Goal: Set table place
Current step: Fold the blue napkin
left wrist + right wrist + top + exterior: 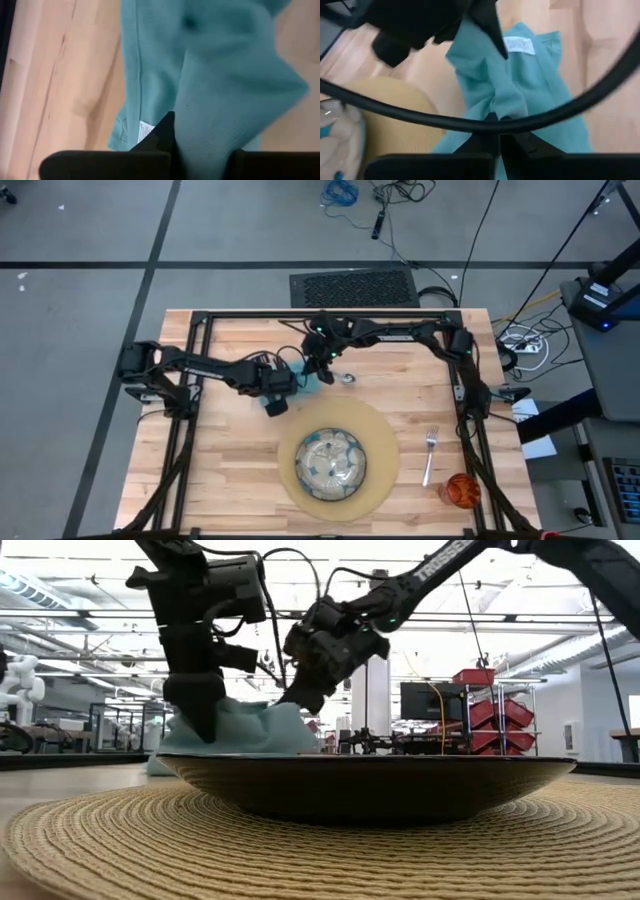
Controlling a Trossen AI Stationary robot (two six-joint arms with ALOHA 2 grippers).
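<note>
Both grippers clenched on the teal napkin, toward the counter's far edge.

The left gripper (277, 402) and right gripper (322, 370) each have their jaws pinched shut on the napkin (301, 373), bunched between them on the counter (230, 470). Toward the near edge lies the placemat (385, 465) bearing the plate (334, 461); fork (430, 454) and orange cup (461, 490) sit toward the right edge, the spoon (346, 378) beside the napkin.

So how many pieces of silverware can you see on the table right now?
2. A fork lies right of the placemat; a spoon lies beyond it, by the right gripper. The napkin may hide more.
</note>
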